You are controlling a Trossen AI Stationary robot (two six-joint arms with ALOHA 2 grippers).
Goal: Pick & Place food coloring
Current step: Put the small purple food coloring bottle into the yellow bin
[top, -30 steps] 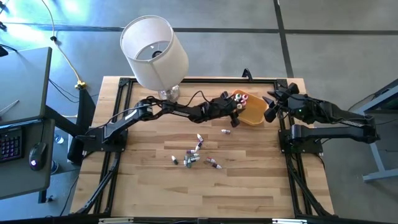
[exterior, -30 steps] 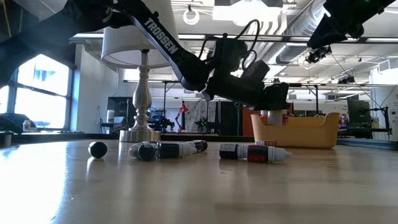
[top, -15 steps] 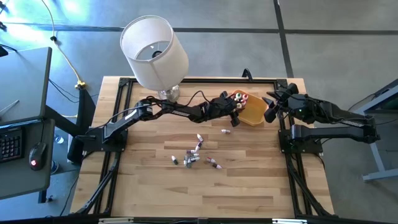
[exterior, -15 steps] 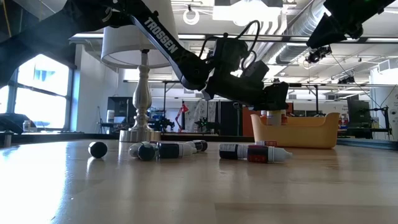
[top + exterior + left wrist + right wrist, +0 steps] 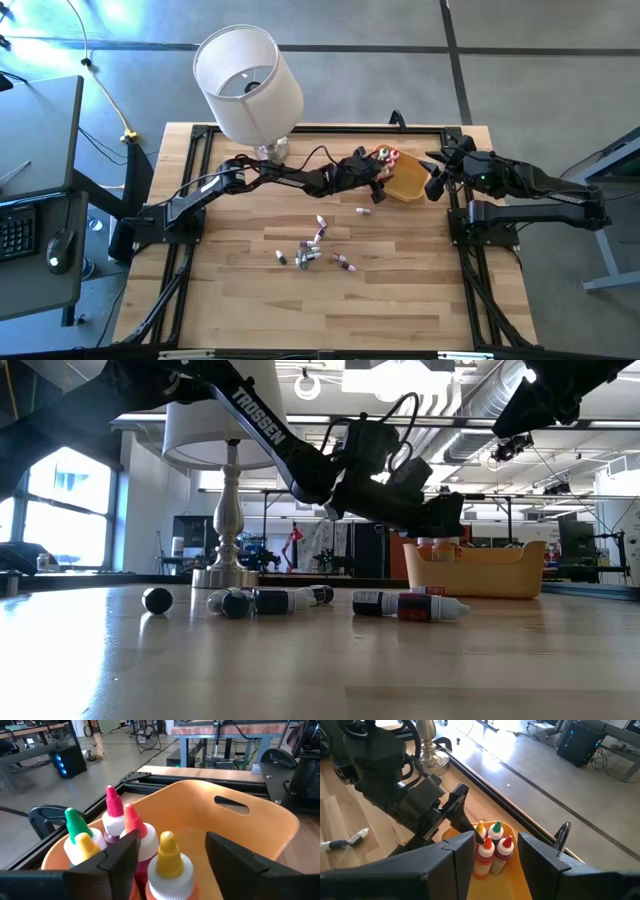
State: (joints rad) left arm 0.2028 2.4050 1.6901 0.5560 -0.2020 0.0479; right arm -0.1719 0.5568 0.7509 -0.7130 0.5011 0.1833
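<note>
Now the left gripper [image 5: 170,865], above the orange bowl [image 5: 260,835], has just spread its fingers, and a yellow-capped bottle [image 5: 169,865] stands free between them, among the other bottles [image 5: 112,817] in the bowl. That looks like a finished drop. More food coloring [image 5: 312,250] lies on the table clear of this pincer. The right gripper [image 5: 495,850] waits beside the bowl, fingers apart and empty

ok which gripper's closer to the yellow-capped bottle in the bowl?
Left. The left gripper straddles the yellow-capped bottle inside the orange bowl. The right gripper sits at the bowl's far rim.
</note>
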